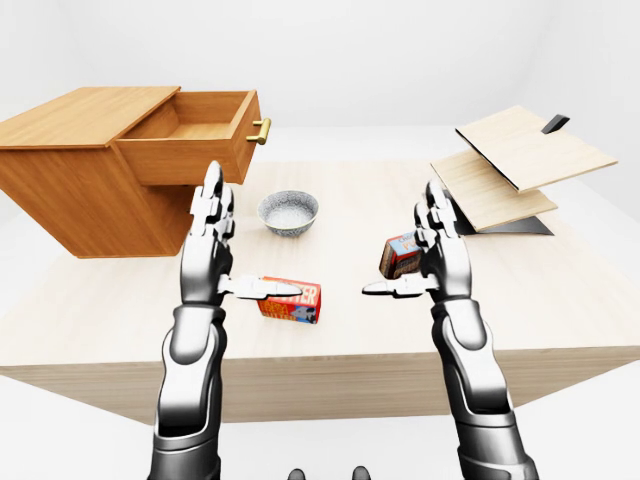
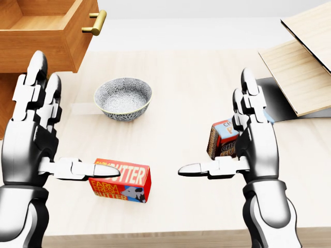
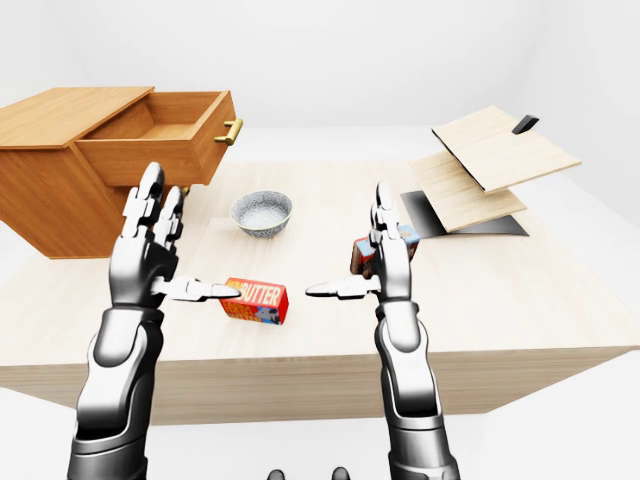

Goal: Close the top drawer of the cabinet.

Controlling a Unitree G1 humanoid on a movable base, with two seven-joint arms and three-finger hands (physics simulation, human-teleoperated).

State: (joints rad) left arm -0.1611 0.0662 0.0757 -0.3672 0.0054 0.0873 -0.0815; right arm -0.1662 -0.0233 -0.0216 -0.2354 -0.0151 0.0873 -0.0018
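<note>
A wooden cabinet (image 1: 70, 180) stands at the left of the table. Its top drawer (image 1: 190, 135) is pulled out to the right, with a brass handle (image 1: 260, 131) on its face. The drawer looks empty inside. My left hand (image 1: 212, 235) is open, fingers up and thumb pointing right, below the drawer and apart from it. My right hand (image 1: 435, 245) is open too, thumb pointing left, at the table's middle right. Neither hand holds anything.
A patterned bowl (image 1: 288, 212) sits right of the cabinet. A red butter box (image 2: 121, 181) lies by my left thumb. A brown carton (image 2: 223, 138) stands behind my right hand. Tilted wooden boards (image 1: 515, 160) on a dark stand are at the right.
</note>
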